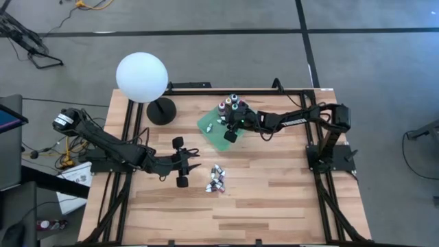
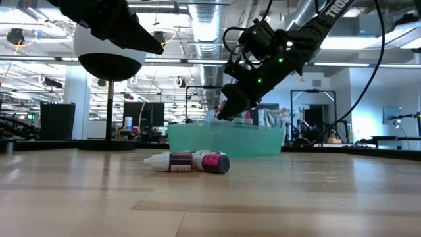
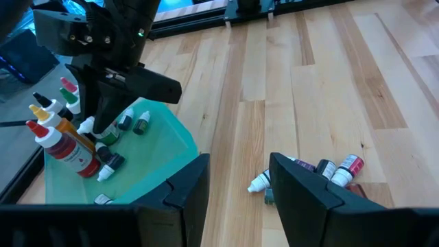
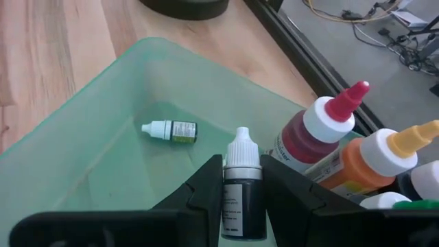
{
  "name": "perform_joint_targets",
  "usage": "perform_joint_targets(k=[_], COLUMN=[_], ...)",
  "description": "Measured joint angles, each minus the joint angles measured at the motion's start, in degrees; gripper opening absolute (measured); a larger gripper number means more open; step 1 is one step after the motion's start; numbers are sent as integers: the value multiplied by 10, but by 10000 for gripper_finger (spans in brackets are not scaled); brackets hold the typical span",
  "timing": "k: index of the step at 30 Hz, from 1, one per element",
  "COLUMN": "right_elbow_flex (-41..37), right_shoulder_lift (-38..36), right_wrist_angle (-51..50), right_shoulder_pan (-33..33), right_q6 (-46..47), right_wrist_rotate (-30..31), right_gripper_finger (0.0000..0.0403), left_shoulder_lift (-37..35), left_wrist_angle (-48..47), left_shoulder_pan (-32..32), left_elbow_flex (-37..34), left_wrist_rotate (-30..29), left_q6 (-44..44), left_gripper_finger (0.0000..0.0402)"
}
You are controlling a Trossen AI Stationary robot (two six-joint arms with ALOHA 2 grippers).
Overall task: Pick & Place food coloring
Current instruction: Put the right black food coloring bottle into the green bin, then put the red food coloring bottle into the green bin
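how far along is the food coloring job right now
Partly done. Already in the green bin: several upright squeeze bottles and a few small vials, one lying flat. In hand: the right gripper holds a dark white-capped vial over the bin, not yet released. Left: a small cluster of vials on the table beside the open left gripper, which holds nothing.

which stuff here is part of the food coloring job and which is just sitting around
Part of the job:
- small dark bottle held in the right gripper over the green tray
- bottles already in the tray
- loose bottles on the table
- left gripper, open near those loose bottles

Just sitting around:
- white globe lamp
- wooden table
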Motion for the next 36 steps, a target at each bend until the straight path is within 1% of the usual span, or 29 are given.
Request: perform_joint_targets(k=[5, 7, 10, 16, 21, 25, 29, 32, 36], right_elbow_flex=[0, 0, 0, 0, 0, 2, 11, 15, 15], right_shoulder_lift=[0, 0, 0, 0, 0, -1, -9, -30, -71], right_wrist_angle=[0, 0, 0, 0, 1, 5, 4, 4, -23], right_shoulder_pan=[0, 0, 0, 0, 9, 21, 34, 47, 66], right_q6=[0, -1, 0, 8, -6, -25, -44, -56, -70], right_wrist_rotate=[-2, -4, -4, -4, -3, -2, 0, 5, 4], right_gripper_finger=[88, 95, 118, 178, 208, 214, 211, 205, 198], left_shoulder_lift=[0, 0, 0, 0, 0, 0, 0, 0, 0], left_wrist_angle=[0, 0, 0, 0, 0, 0, -2, -10, -21], left_shoulder_pan=[0, 0, 0, 0, 0, 0, 0, 0, 0], left_elbow_flex=[0, 0, 0, 0, 0, 0, 0, 0, 0], left_wrist_rotate=[0, 0, 0, 0, 0, 1, 1, 1, 2], left_q6=[0, 0, 0, -2, -3, -3, -3, -3, -4], left_gripper_finger=[145, 145, 145, 145, 145, 145, 145, 145, 145])
